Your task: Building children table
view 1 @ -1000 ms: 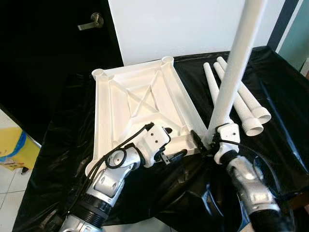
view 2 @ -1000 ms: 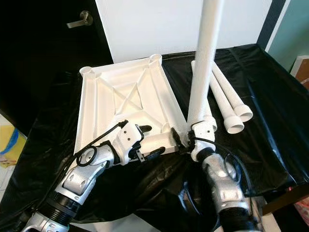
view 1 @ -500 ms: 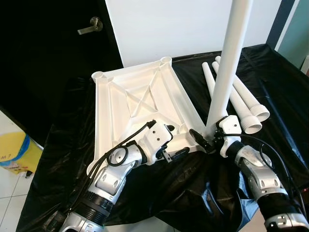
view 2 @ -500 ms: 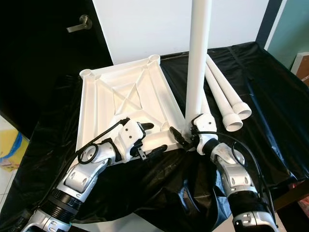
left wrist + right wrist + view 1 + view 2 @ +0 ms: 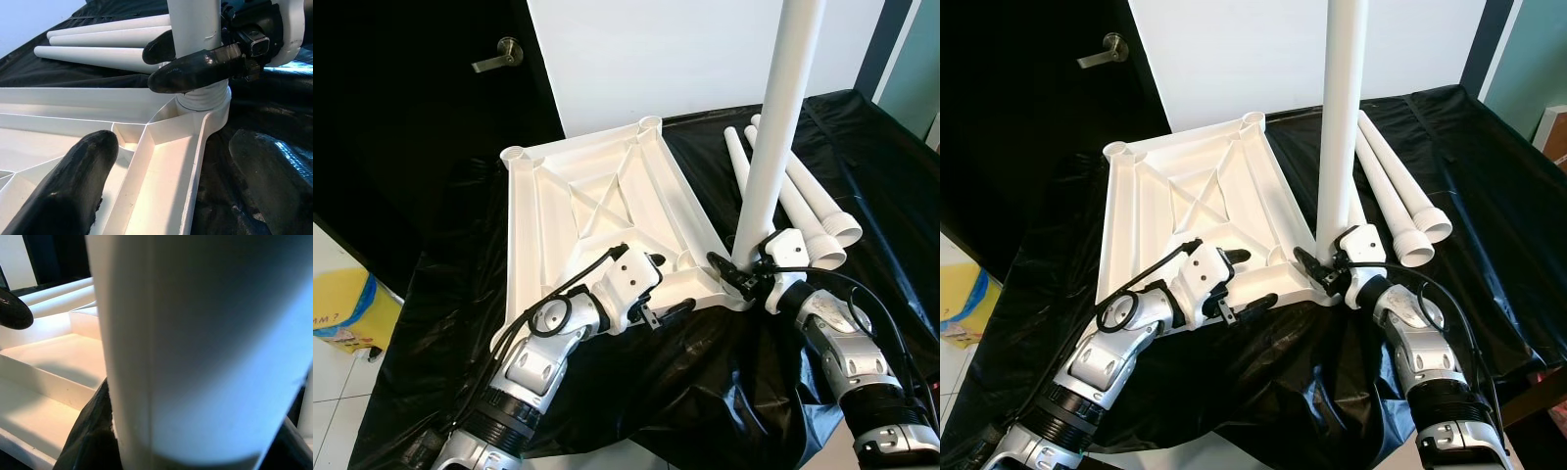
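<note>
Black plastic sheet [image 5: 431, 323] covers the work surface. On it, underside up, lies the white ribbed plastic tabletop [image 5: 597, 211], round leg sockets at its corners; two empty ones at the far edge.

One long white plastic table leg [image 5: 773, 147] stands upright in the near right corner socket, running out of the top of both eye views. Three more white legs [image 5: 803, 211] lie side by side on the sheet to the right of the tabletop, flared ends toward the robot. Four legs in all, one tabletop.

Right gripper [image 5: 1317, 269] is closed around the base of the upright leg, just above the socket. Left wrist view shows this best: one black finger [image 5: 195, 71] across the front of the leg, the other tip behind it, and the threaded collar seated in the socket below. Right wrist view is too close in: the white leg [image 5: 195, 347] looms across it, with a stretch of tabletop rib [image 5: 54, 357] beside it.

Left gripper [image 5: 658, 289] sits at the near edge of the tabletop, fingers spread apart, one over the inner ribs and one outside the rim over the sheet; gripping nothing.

Behind: white wall panel [image 5: 656, 49], dark door with a metal lever handle [image 5: 499, 51]. Yellow object [image 5: 342, 304] on the floor at left.
</note>
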Motion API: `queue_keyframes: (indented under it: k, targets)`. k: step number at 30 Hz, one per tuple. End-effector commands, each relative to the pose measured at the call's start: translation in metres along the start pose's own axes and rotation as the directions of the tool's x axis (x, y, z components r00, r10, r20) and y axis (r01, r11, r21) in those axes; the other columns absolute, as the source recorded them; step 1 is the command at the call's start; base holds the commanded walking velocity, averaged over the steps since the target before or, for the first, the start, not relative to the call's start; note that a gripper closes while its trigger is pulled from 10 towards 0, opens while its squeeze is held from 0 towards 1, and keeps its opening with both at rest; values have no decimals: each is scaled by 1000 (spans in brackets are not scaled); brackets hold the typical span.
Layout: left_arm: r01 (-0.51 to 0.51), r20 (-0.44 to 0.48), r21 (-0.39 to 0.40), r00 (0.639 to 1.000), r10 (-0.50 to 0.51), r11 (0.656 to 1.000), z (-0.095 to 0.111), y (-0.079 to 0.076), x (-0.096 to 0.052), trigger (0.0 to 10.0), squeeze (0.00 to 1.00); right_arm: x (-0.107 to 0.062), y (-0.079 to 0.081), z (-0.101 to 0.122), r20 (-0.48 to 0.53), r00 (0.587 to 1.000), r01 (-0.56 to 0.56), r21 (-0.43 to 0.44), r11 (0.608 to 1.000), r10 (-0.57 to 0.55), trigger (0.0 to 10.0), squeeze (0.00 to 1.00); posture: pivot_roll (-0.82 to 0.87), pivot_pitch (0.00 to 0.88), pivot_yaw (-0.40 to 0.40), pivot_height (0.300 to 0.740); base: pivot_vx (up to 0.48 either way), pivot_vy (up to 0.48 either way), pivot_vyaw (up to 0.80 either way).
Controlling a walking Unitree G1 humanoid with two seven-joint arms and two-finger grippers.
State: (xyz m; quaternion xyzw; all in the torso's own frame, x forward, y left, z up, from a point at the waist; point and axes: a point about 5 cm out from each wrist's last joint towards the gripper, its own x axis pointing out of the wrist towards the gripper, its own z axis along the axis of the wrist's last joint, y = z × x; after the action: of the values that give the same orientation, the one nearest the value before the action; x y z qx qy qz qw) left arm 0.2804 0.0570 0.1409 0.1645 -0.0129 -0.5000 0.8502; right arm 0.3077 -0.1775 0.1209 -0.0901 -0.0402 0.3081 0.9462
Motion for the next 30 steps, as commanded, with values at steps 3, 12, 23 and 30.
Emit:
queue_keyframes:
  k: [3, 12, 23, 30]
  targets:
    - [26, -7, -5, 1000, -26, 1000, -1, -2, -2, 10000, 0, 0, 9, -9, -20, 1000, -18, 23, 1000, 19, 10000, 0, -175, 0, 109, 740, 0, 0, 0]
    - [25, -4, -7, 1000, -25, 1000, -2, -3, -1, 10000, 0, -1, 13, -15, -64, 987, 147, 16, 989, -146, 10000, 0, -173, 0, 97, 740, 0, 0, 0]
    - [3, -5, -17, 1000, -3, 1000, -3, -5, -3, 10000, 0, -2, 28, -19, -74, 946, 320, 89, 943, -314, 10000, 0, -157, 0, 72, 740, 0, 0, 0]
    - [-1, 3, -25, 1000, 1, 1000, -2, -8, -2, 10000, 0, -3, 38, -19, -100, 880, 474, 126, 871, -465, 10000, 0, -152, 0, 63, 740, 0, 0, 0]
